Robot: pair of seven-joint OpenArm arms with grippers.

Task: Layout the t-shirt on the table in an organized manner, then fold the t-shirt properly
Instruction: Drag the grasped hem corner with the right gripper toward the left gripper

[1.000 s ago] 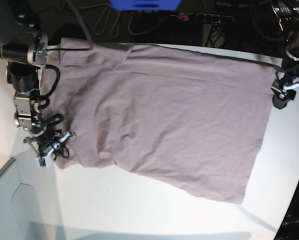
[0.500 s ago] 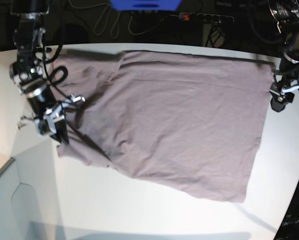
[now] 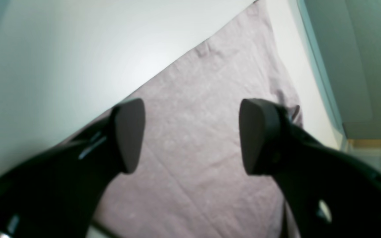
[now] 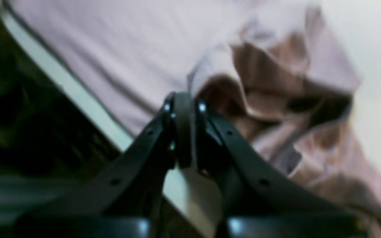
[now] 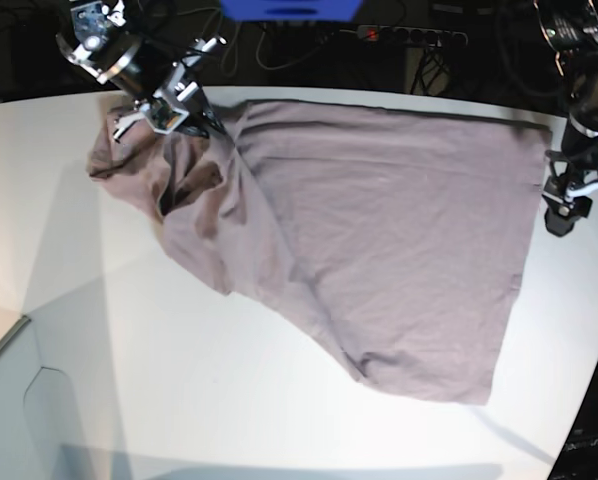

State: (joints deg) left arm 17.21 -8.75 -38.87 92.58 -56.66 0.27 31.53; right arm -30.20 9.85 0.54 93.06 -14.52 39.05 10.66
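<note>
— Right gripper (image 5: 194, 105) pinched shut by the bunched shoulder of the t-shirt (image 5: 379, 240), at the table's (image 5: 179, 400) far edge; fabric between jaws unclear.
— Left gripper (image 3: 190, 135) wide, empty, over the hem. Layout step; next calls for spreading that heap flat.

Blue box (image 5: 290, 9), power strip (image 5: 411, 36) — tangled cables (image 5: 219, 45) behind.

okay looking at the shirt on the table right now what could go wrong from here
The t-shirt is bunched and folded over near the right gripper, at the far edge of the table; further pulling there could crumple it more or drag cloth over the edge. The left gripper stands open above the opposite hem, so nothing pins that side and the whole shirt may slide.
</note>
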